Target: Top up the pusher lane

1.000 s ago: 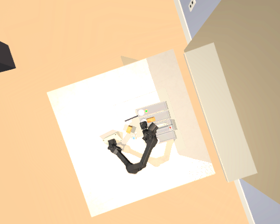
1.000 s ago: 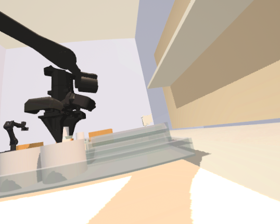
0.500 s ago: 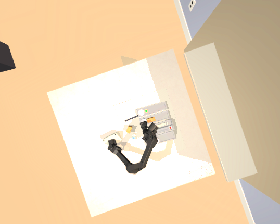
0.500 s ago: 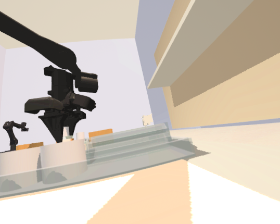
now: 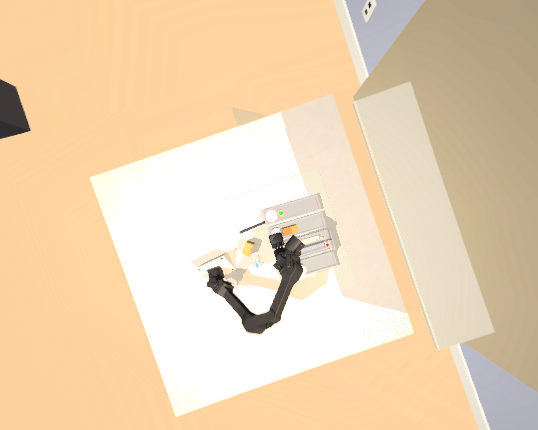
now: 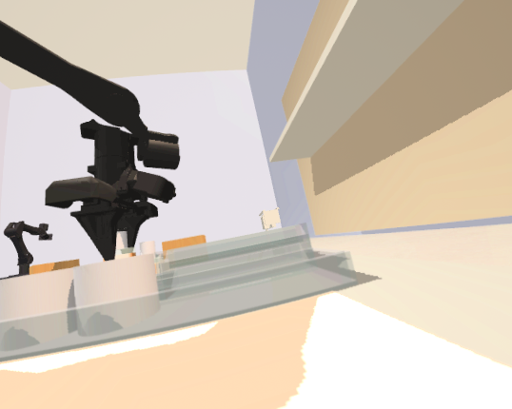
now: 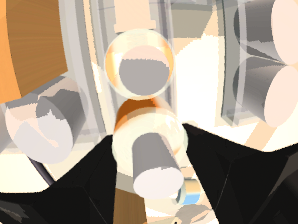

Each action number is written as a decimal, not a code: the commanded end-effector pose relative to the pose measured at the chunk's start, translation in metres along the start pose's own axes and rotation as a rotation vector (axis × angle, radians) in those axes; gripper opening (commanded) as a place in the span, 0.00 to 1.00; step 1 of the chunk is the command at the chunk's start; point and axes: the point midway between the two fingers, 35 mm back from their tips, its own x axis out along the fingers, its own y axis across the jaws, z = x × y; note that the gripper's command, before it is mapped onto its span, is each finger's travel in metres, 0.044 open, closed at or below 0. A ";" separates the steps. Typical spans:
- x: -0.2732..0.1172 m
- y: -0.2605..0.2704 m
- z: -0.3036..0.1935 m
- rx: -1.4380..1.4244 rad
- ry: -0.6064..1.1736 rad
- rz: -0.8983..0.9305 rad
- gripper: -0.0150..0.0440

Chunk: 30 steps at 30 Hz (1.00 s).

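Wrist view: the knobbed jar [image 7: 149, 142] is gripped in the claw [image 6: 122, 254] [image 7: 148, 135], pretty much right in front of the round-topped jar [image 7: 140, 64] in the lane.

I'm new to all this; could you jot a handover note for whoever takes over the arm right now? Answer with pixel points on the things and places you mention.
End effector [image 5: 276, 242] [image 6: 122, 254] [image 7: 148, 135]: shut on the loose jar [image 7: 149, 125].
Other jar [image 7: 140, 65]: in the lane, directly ahead of the held one.
Done: matching-looking jar picked up and lined up with the lane.
Left: ease the row back, stand the new jar against the front stop, let go gently.
Whether it touches the lane floor, I can't tell.
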 end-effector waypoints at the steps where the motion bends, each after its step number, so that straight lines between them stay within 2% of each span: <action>1: -0.002 -0.002 0.006 0.011 -0.026 -0.010 0.25; 30: -0.002 -0.003 0.009 0.011 -0.026 -0.010 0.25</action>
